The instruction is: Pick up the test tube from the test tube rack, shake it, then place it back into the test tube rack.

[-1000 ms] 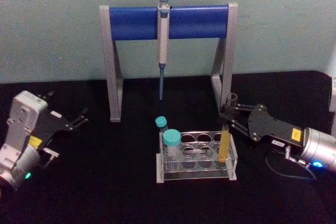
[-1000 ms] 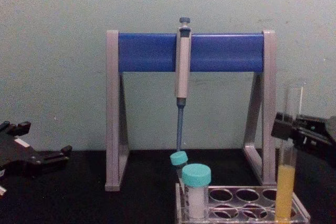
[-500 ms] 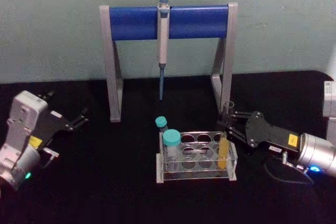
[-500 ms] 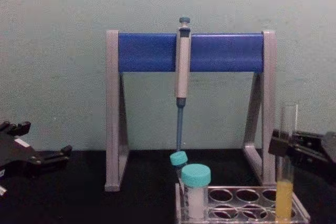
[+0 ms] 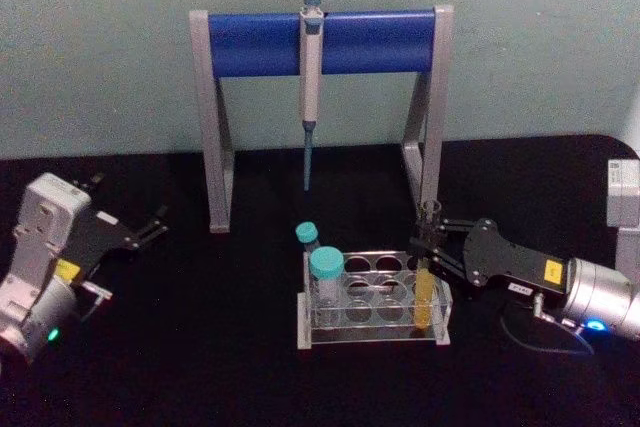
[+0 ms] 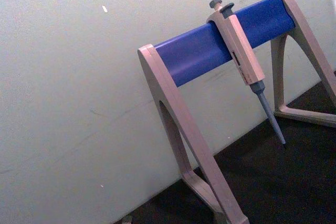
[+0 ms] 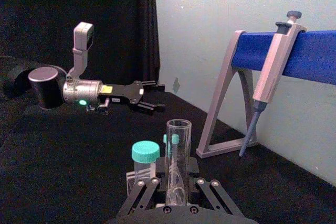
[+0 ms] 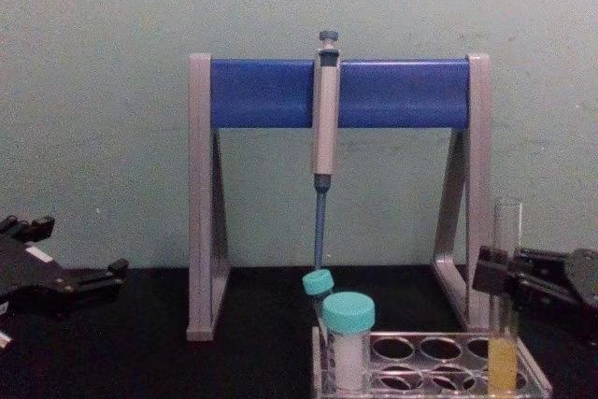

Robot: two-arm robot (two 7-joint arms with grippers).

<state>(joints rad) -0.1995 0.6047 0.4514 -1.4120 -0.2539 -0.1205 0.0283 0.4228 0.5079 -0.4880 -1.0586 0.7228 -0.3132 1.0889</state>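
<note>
The right pincer (image 5: 428, 247) reached in from the right side, low over the black surface (image 5: 200, 347). Its two fingers were closed narrow on the test tube (image 5: 428, 277), one on each side of the glass, a bit above the middle. The tube stood straight up with its open end on top. Its round bottom was down in a hole at the right end of the test tube rack (image 5: 372, 319). The yellow liquid sat in the low part of the tube, inside the rack. From the right wrist view the clear tube rose up right between the pincer's black fingers (image 7: 137, 192).

The rack sat on the surface in front of the pipette stand (image 5: 215, 127). A big teal-capped vial (image 5: 326, 282) stood in the rack at its left end. A smaller teal-capped vial (image 5: 307, 237) stood just behind it. A grey pipette (image 5: 310, 77) hung from the stand's blue bar, tip down, above the surface behind the rack.

The left pincer (image 5: 155, 225) rested far off on the left side, well apart from the rack. Its fingers were spread wide and held nothing.
</note>
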